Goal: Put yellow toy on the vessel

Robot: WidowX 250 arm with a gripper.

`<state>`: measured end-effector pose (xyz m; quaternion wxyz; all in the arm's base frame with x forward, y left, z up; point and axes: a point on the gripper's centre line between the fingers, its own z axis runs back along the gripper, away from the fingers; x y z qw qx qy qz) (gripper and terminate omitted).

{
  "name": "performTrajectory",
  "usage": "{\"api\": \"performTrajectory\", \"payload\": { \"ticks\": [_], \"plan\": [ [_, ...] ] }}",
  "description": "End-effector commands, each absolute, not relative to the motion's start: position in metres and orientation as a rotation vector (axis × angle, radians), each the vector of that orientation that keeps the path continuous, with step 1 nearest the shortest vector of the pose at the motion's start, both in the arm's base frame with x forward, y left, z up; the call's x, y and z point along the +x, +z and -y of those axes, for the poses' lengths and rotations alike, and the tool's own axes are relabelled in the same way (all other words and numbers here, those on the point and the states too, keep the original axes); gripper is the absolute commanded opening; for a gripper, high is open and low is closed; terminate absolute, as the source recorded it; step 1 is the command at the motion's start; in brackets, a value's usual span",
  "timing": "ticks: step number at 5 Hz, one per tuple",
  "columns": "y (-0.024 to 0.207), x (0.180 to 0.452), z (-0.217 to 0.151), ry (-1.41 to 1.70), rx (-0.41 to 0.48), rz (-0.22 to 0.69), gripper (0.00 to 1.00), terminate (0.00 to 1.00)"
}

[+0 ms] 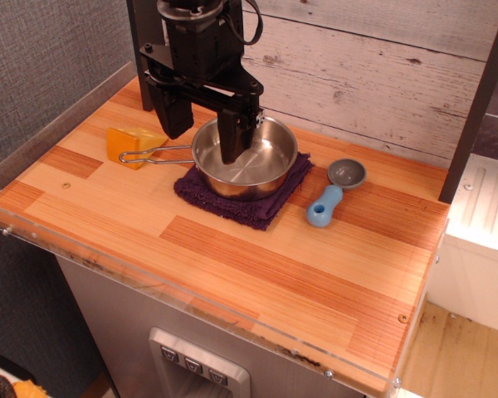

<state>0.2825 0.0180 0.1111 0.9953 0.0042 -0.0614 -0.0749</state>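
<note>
Tabletop (257,274): striped wooden planks with a clear plastic edge at the front; it carries everything here.

Arm: 1 black arm comes down from the top of the view and hangs over the back left of the tabletop.

Vessel (261,162): shiny steel saucepan on a purple cloth (232,203), empty, its thin wire handle pointing left toward the toy.

Pincer (203,124): spread wide and holding nothing; 1 finger hangs over the inside of the pan, the other just left of the pan, above the wire handle.

Yellow toy (131,145): a small yellow-orange wedge lying flat on the tabletop, left of the pan, touching or just beside the tip of the wire handle.

Key relation: the toy lies to the left of the pincer in this view and lower down, partly behind the nearer finger. Its long axis seems to run roughly left to right, though the finger hides part of it. I judge the pincer has to shift left and drop before it can close on the wedge.

Scoop (336,191): small grey bowl with a blue handle, right of the pan, clear of the route.

Writing: no brand, label or lettering that I can read anywhere.
</note>
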Motion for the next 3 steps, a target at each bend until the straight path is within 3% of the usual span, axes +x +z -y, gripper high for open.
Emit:
{"api": "performTrajectory", "payload": {
  "ticks": [1, 3],
  "plan": [
    [0.111, 0.282, -0.018, -0.15, 0.008, 0.123, 1.0, 0.0],
    [0.117, 0.3, -0.081, -0.084, 0.104, 0.122, 1.0, 0.0]
  ]
}}
